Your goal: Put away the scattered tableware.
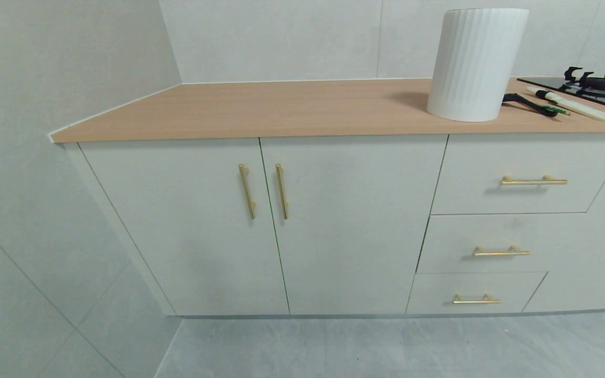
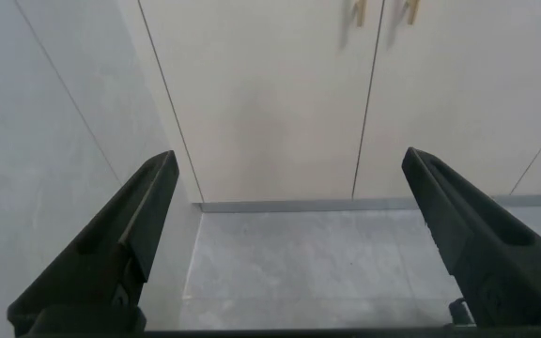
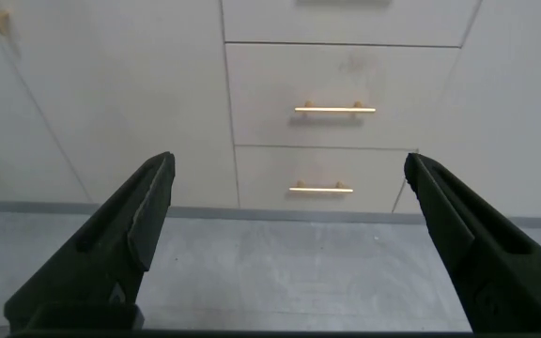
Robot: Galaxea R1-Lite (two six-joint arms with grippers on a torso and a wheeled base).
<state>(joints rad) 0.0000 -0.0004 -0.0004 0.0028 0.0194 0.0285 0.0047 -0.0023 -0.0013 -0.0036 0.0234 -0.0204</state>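
Wooden countertop (image 1: 281, 107), utensils (image 1: 575, 106) toward right end

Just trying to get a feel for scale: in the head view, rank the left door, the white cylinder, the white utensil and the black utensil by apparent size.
1. left door
2. white cylinder
3. white utensil
4. black utensil, though the cylinder seems to hide one end, so this last place is unsure.
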